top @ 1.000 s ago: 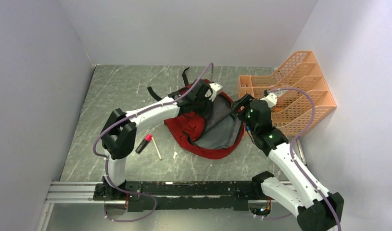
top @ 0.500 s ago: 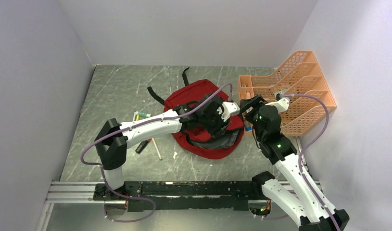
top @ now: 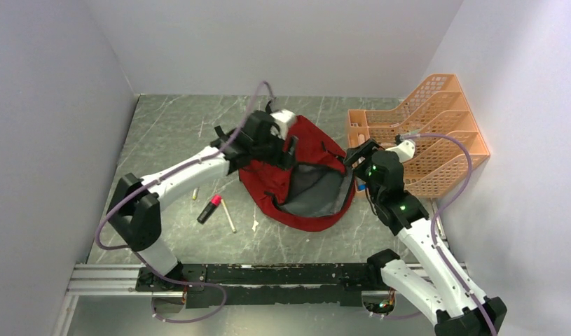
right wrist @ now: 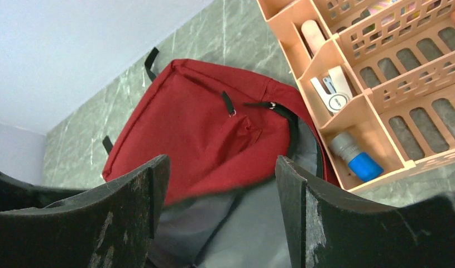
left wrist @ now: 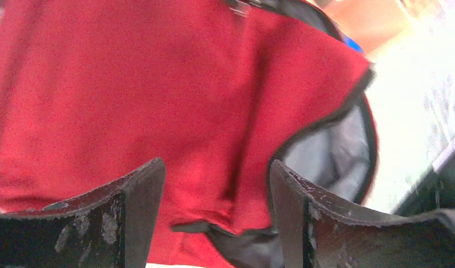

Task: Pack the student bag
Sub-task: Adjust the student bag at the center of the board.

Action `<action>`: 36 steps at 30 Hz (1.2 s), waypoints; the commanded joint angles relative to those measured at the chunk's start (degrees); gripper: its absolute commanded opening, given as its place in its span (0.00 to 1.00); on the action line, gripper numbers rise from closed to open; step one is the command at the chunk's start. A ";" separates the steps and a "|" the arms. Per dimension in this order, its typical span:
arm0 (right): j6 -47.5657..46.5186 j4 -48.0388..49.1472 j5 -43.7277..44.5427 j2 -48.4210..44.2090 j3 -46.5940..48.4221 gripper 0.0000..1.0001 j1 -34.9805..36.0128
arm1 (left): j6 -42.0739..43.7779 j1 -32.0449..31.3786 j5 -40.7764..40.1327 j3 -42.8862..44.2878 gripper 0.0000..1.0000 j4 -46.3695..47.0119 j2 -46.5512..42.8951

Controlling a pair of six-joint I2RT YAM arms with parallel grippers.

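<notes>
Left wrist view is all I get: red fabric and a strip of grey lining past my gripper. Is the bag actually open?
Observer: Yes. From above, the bag lies flat, its mouth gaping on the side nearest the right arm.
Operator: Anything loose out there to pack?
Observer: A pink-capped marker and a thin stick lie on the table, left of the bag.
Operator: Where's the other arm?
Observer: The right gripper is open and holds nothing. It hangs at the bag's right edge, beside the orange organizer.
</notes>
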 commanded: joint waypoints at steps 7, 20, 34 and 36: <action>-5.52 -0.76 -10.43 7.00 3.45 0.75 -0.23 | -10.79 8.97 -3.38 -2.60 0.69 6.73 0.60; -7.44 1.13 -16.22 8.55 3.21 0.70 -0.22 | -15.44 8.91 -17.67 -8.39 0.76 1.46 -2.07; -8.87 2.30 -23.87 14.64 2.15 0.68 -0.24 | -23.95 9.51 -13.47 -11.41 0.81 4.73 2.09; -9.05 2.99 -24.62 15.00 1.77 0.68 -0.25 | -25.81 9.88 -11.88 -12.94 0.80 7.55 2.44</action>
